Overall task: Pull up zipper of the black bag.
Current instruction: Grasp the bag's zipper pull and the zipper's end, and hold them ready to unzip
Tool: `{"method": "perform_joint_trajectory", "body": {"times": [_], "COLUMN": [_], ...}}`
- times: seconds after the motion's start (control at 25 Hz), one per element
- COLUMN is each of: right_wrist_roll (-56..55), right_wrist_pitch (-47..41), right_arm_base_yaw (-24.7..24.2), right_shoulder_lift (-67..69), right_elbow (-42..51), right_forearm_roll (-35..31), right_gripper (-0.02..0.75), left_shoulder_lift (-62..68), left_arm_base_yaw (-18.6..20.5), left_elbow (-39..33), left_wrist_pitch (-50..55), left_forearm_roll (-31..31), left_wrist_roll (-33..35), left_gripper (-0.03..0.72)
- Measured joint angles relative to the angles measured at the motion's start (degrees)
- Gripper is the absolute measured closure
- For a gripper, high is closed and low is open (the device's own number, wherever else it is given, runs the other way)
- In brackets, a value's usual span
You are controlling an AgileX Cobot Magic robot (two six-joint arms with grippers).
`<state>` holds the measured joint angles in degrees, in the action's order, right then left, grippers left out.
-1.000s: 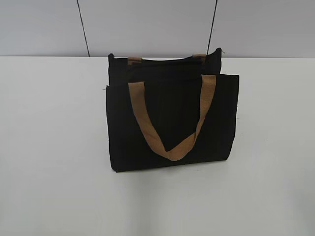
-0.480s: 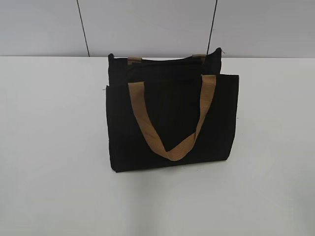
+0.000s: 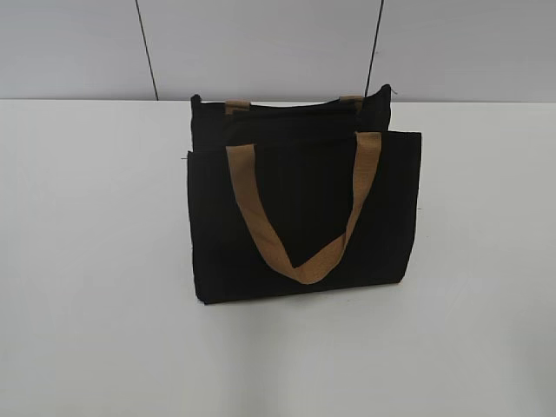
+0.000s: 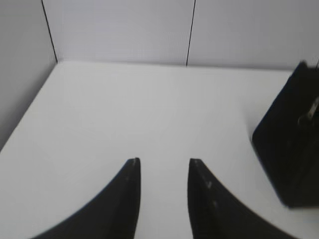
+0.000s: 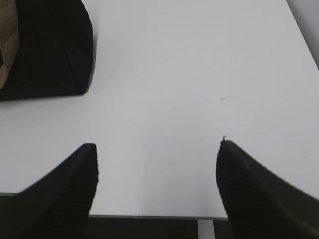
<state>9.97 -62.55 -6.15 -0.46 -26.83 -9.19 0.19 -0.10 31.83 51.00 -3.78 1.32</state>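
The zipper [image 4: 310, 110] shows only in the left wrist view, a small silvery pull, blurred, high on the end of the black bag [image 3: 304, 213]; which way it points cannot be told. The bag stands upright near the middle of the white worktop [image 3: 95, 261], toward the far edge, its long axis running left to right and its broad front panel facing near; a tan webbing handle [image 3: 304, 217] hangs down that panel in a V, and the tips of a second handle [image 3: 237, 106] peek above the top edge. Bare worktop lies on the bag's left, right and near sides; behind it, grey wall panels [image 3: 261, 43] rise close to its back. The left tool [image 4: 162, 167] has its fingers spread with a moderate gap, over bare worktop, well apart from the bag's left end. The right tool [image 5: 157, 149] is spread wide at the worktop's near edge, with the bag's corner to its far left.
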Motion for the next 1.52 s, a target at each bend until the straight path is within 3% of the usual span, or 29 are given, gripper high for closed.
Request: {"method": "perform_joint_trajectory", "body": {"times": [0.2, 0.36, 0.44, 0.64, 0.8, 0.92, 1.04, 1.28, 1.52], "right_wrist_roll": [0.0, 0.0, 0.0, 0.0, 0.0, 0.0, 0.0, 0.0, 0.0], "right_wrist_pitch": [0.0, 0.0, 0.0, 0.0, 0.05, 0.05, 0.05, 0.05, 0.05], "right_arm_base_yaw": [0.0, 0.0, 0.0, 0.0, 0.0, 0.0, 0.0, 0.0, -0.03], "right_shoulder_lift": [0.0, 0.0, 0.0, 0.0, 0.0, 0.0, 0.0, 0.0, 0.0], "right_elbow": [0.0, 0.0, 0.0, 0.0, 0.0, 0.0, 0.0, 0.0, 0.0], "right_forearm_roll": [0.0, 0.0, 0.0, 0.0, 0.0, 0.0, 0.0, -0.05, -0.05], "right_gripper": [0.18, 0.18, 0.18, 0.18, 0.18, 0.18, 0.18, 0.18, 0.18], "left_shoulder_lift": [6.61, 17.62, 24.01, 43.91, 61.96, 74.48, 86.12, 102.44, 110.45], "left_arm_base_yaw": [0.0, 0.0, 0.0, -1.48, -5.25, -6.4, -6.21, -5.94, -6.05], "left_elbow": [-2.43, -7.28, -9.8, -13.74, -14.37, -14.37, -13.33, -4.58, 4.78], "left_wrist_pitch": [-22.07, -40.08, -50.47, -72.84, -88.16, -98.42, -102.45, -110.23, -113.24], "left_forearm_roll": [-1.03, -1.22, -1.34, 2.04, 12.69, 23.69, 37.12, 57.32, 64.74], "left_wrist_roll": [0.0, 0.0, 0.0, -0.15, -4.05, -11.32, -19.23, -21.71, -21.83], "left_gripper": [0.395, 0.194, 0.135, 0.174, 0.239, 0.281, 0.295, 0.317, 0.325]}}
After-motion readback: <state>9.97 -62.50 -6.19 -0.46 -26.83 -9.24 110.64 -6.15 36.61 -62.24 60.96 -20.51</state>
